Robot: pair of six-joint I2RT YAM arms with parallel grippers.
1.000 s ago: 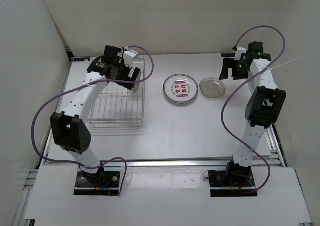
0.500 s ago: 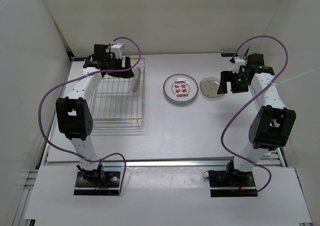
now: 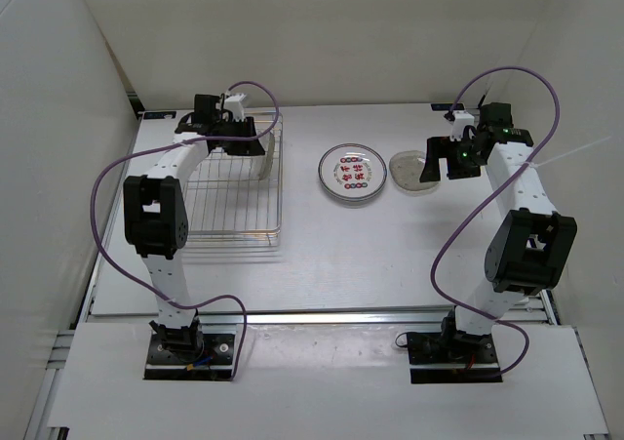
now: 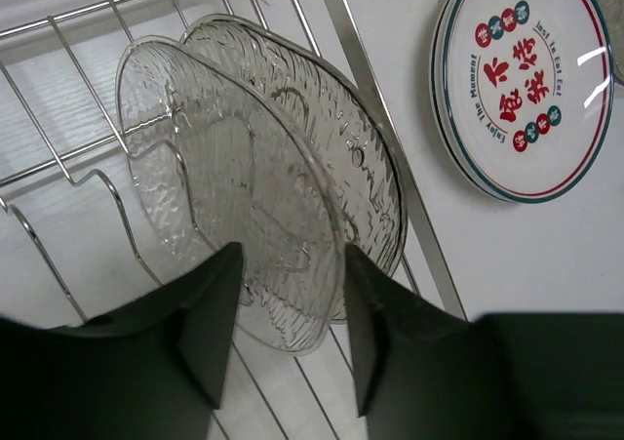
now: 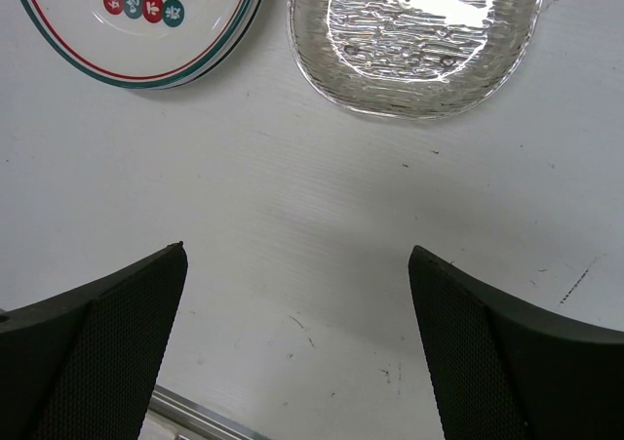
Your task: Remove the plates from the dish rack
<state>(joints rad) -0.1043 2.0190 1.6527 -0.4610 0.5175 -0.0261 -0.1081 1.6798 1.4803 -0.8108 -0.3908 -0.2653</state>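
Two clear glass plates stand upright at the far right of the dish rack (image 3: 229,233). In the left wrist view the front plate (image 4: 224,167) leans ahead of the back one (image 4: 336,138). My left gripper (image 4: 292,250) (image 3: 255,147) has closed in on the front plate's lower rim, one finger on each face. A white plate with a green rim (image 3: 351,175) (image 4: 526,79) (image 5: 136,20) lies flat on the table beside another clear glass plate (image 3: 414,170) (image 5: 419,40). My right gripper (image 5: 297,253) (image 3: 436,159) hovers open over bare table just short of that glass plate, holding nothing.
The rack's thin wire dividers (image 4: 88,167) and its right side rail (image 4: 390,147) run close around the front plate. The green-rimmed plate lies just right of the rack. White walls close in the table at the back and both sides.
My left arm has swung to the rack's far right corner and its jaws have narrowed onto the front glass plate. The right gripper has moved back toward the near edge and stays open.
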